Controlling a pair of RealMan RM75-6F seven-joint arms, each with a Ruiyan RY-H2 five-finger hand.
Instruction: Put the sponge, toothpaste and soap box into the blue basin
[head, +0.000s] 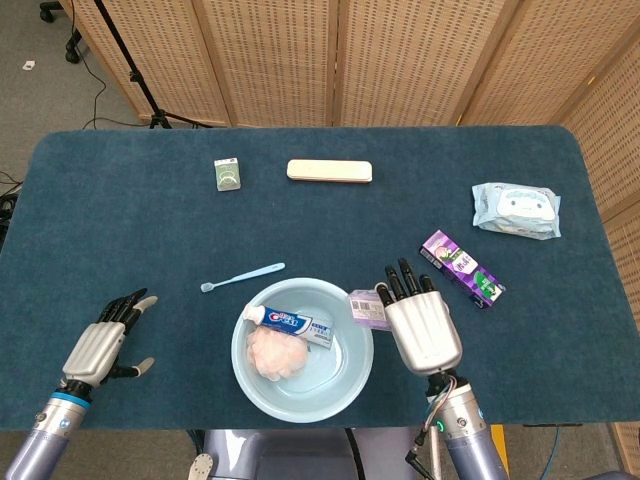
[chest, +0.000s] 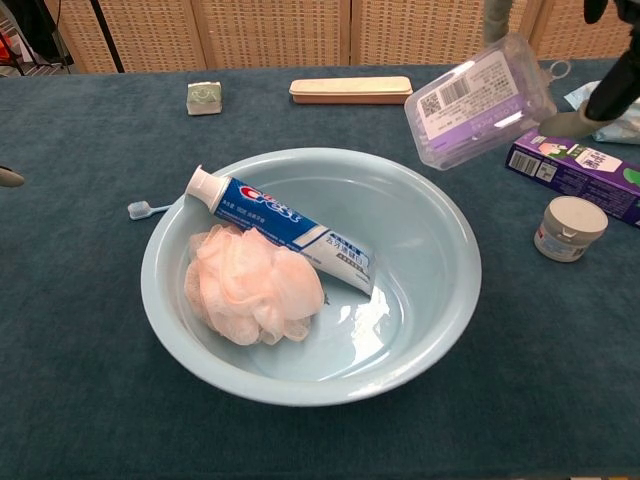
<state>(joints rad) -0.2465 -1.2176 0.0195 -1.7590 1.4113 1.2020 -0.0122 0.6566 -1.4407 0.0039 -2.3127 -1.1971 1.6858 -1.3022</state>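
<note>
Last item — my right hand (head: 423, 330) grips the soap box (chest: 480, 100), carried just left of it over the basin (chest: 440, 310) rim. Sponge (chest: 255, 285), toothpaste (chest: 285, 225) already in. Next: ease further in, release. Left hand (head: 97, 345) empty, fingers apart.

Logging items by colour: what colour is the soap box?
Clear with purple inside, the soap box shows best in the chest view.

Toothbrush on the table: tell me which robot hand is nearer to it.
Left. The left robot hand lies down-left of the toothbrush, apart from it; the right robot hand, holding the soap box, is to the right of the blue basin.
</note>
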